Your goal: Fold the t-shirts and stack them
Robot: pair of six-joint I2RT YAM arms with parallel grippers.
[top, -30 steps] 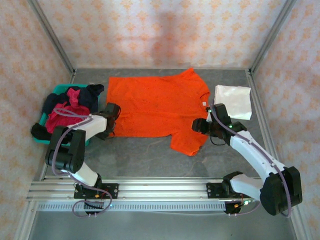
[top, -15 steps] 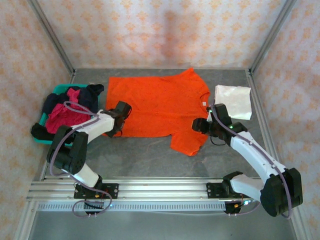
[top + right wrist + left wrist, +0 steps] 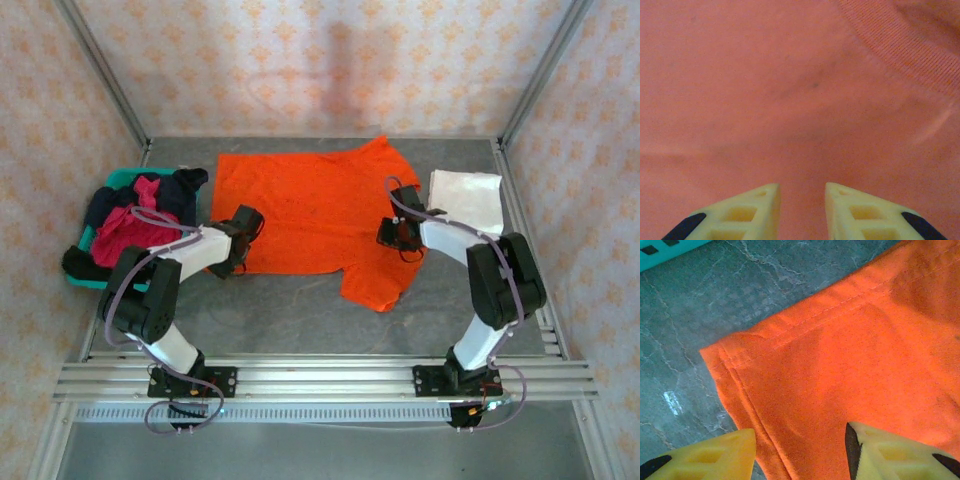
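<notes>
A bright orange t-shirt [image 3: 310, 215] lies spread flat on the grey table, collar to the right. My left gripper [image 3: 243, 228] is open low over its near-left hem corner [image 3: 720, 352]; the yellow fingertips [image 3: 705, 455] straddle the side hem, with flat cloth between them [image 3: 800, 455]. My right gripper [image 3: 392, 232] hovers over the shirt just beside the ribbed collar [image 3: 900, 45]. Its jaws stand narrowly apart above smooth orange cloth [image 3: 802, 210]. A folded white t-shirt [image 3: 467, 200] rests to the right. Crimson-pink [image 3: 125, 235] and dark navy [image 3: 180, 190] t-shirts are heaped at the left.
The teal basket [image 3: 120, 180] holding the heaped shirts sits at the table's left edge, its rim close to my left gripper [image 3: 660, 250]. Bare grey table [image 3: 290, 310] runs between the orange shirt and the arm rail. Patterned walls close in three sides.
My right gripper has swung toward the far side, from the sleeve to the collar, and its jaws have narrowed. My left gripper has slid right onto the hem corner.
</notes>
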